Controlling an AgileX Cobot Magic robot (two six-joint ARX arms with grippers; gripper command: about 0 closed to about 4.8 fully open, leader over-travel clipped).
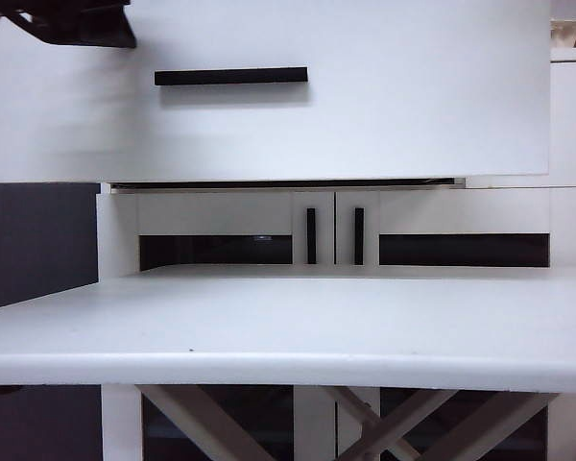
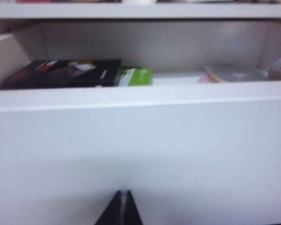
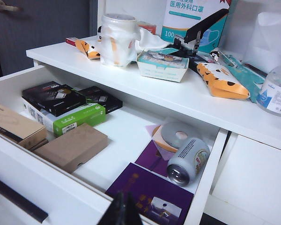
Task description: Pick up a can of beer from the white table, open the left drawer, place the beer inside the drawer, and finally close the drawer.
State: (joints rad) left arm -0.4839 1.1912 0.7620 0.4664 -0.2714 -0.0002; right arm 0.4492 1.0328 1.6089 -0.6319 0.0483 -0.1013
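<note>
The left gripper has its fingers nearly shut, tips hovering just in front of the blank white face of the left drawer, below its top edge. The right gripper is closed and empty, hanging above the front of the open drawer and looking down into it. Inside, the can of beer lies on its side, its open-tab end toward the front, against the drawer's side wall, resting partly on a purple folder and just beside a silver disc; a green box, black boxes and brown cartons fill the other half. In the exterior view the drawer front with its black bar handle juts out over the white table, which carries nothing. So the can is stowed and only the closing seems left. To do it well, the left gripper should meet the front squarely near the handle's height, at mid-width, and push straight and slowly so the drawer does not skew or jolt the can rolling; the right gripper should lift clear of the cabinet's edge first.
</note>
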